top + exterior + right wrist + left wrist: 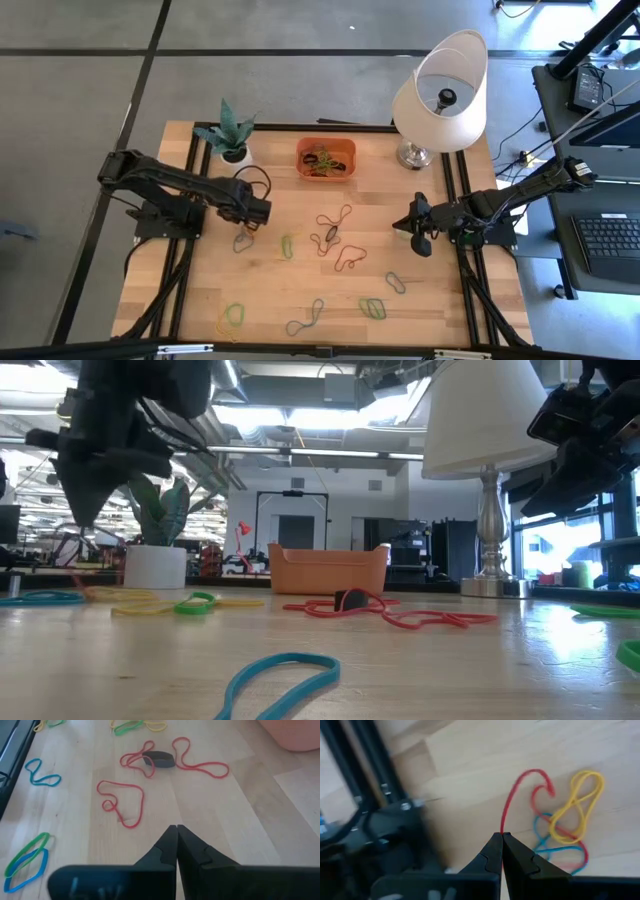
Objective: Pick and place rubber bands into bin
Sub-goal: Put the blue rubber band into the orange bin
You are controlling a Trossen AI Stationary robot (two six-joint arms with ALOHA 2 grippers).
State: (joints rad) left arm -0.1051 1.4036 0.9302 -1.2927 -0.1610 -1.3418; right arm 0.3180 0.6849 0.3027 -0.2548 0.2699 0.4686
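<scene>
Rubber bands lie scattered on the wooden table: red ones (333, 215) and a black one (328, 237) near the middle, green (287, 246) and grey-blue ones (305, 318) nearer the front edge. The orange bin (325, 158) stands at the far edge with a few bands inside. My left gripper (255, 222) hangs over a small tangle of bands (243, 240) left of the middle, shut on a red band (535, 772). My right gripper (418, 240) hovers shut over the table's right side, short of the red bands (122, 802). My left gripper pinches the red band at one end of its loop (504, 825) between its two fingertips, coming from above. The rest of the band runs off to a yellow band (575, 807) and a blue band (555, 851), with which it is tangled on the table.
A white lamp (440, 95) stands at the far right corner and a plant in a white pot (232, 150) at the far left, either side of the bin. Black frame rails (455, 200) run along both sides of the table. Bare wood lies between bin and bands.
</scene>
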